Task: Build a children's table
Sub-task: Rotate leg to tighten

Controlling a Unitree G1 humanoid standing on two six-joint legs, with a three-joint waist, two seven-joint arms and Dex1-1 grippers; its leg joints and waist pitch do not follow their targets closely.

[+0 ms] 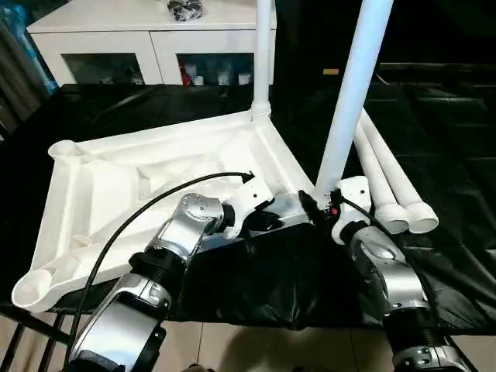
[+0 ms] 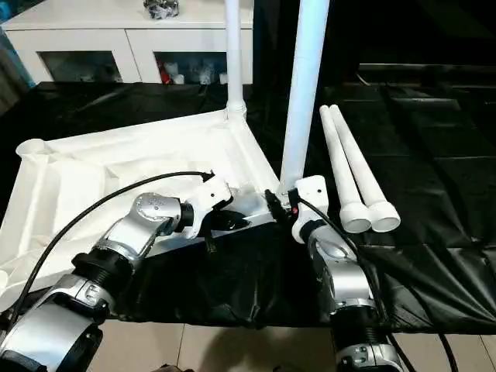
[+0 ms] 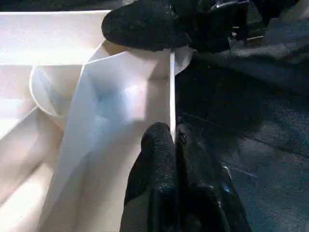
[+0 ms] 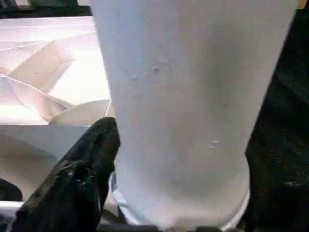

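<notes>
The upturned table top (image 1: 139, 178) is laid at the surface's (image 1: 434, 139) near edge, open cloth lying at 2 o'clock. Its rim is pinched by the clenched left gripper (image 3: 173, 140). At 3 o'clock an upright leg (image 1: 350, 93) is straddled by the right gripper (image 1: 329, 203).

eyes: head-high, facing down, sharing tabletop (image 1: 116, 178) | wrists: close-up (left on rim, right on leg (image 4: 193, 111))

A furnished indoor room set up as a robot test space: beyond the left gripper, a white cabinet (image 1: 147, 35) with glass doors holds small items, while black sheeting (image 1: 434, 139) drapes the work surface beside it above a tiled floor (image 1: 232, 349).
</notes>
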